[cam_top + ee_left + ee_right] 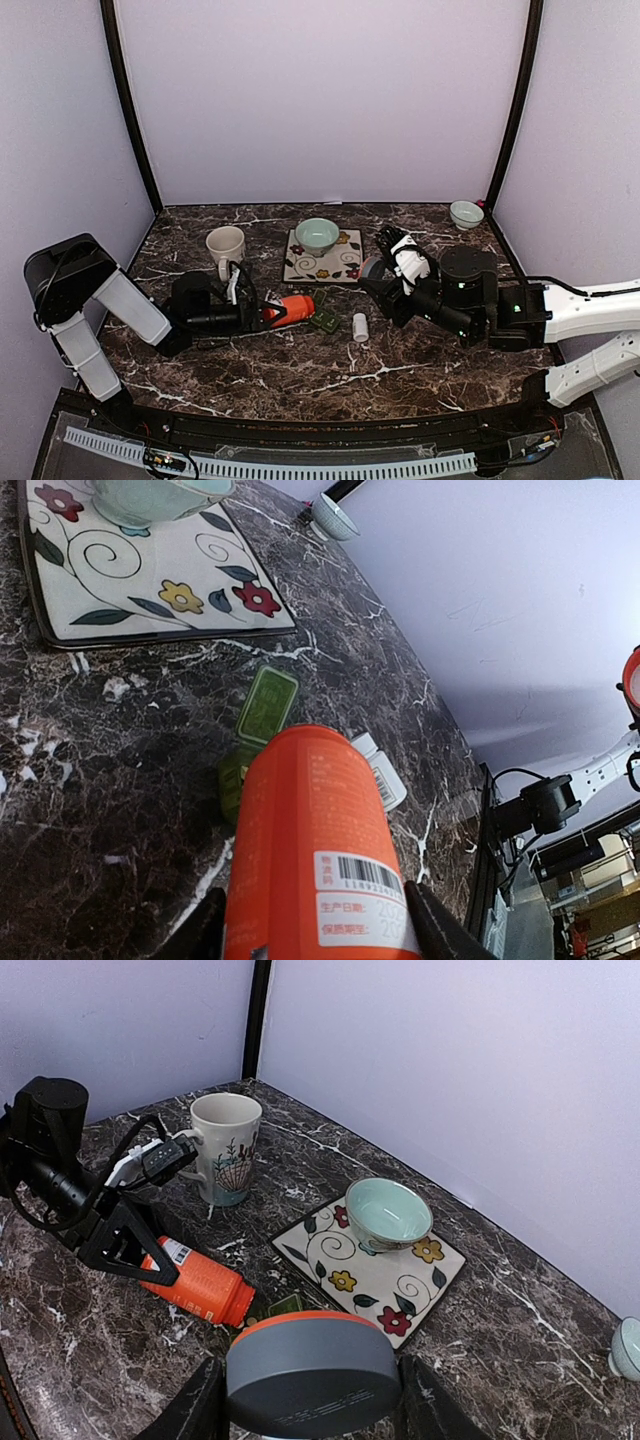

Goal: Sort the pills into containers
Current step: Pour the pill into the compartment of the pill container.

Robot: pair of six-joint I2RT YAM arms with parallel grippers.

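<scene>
The dark green pill box (pixel 325 321) lies at mid table with one lid flipped open (pixel 268 702). My left gripper (pixel 255 312) is shut on the orange bottle (pixel 315 850), which is held on its side with its open mouth right at the box and hides part of it. My right gripper (pixel 378 283) is shut on a round grey cap with an orange rim (pixel 312 1375), held above the table to the right of the box (pixel 285 1305). The bottle also shows in the right wrist view (pixel 195 1282). No pills can be made out.
A small white bottle (pixel 360 326) lies just right of the box. Behind stand a cream mug (pixel 225 246) and a pale green bowl (pixel 317 235) on a flowered tile (pixel 345 262). A small bowl (pixel 466 213) sits at the back right corner.
</scene>
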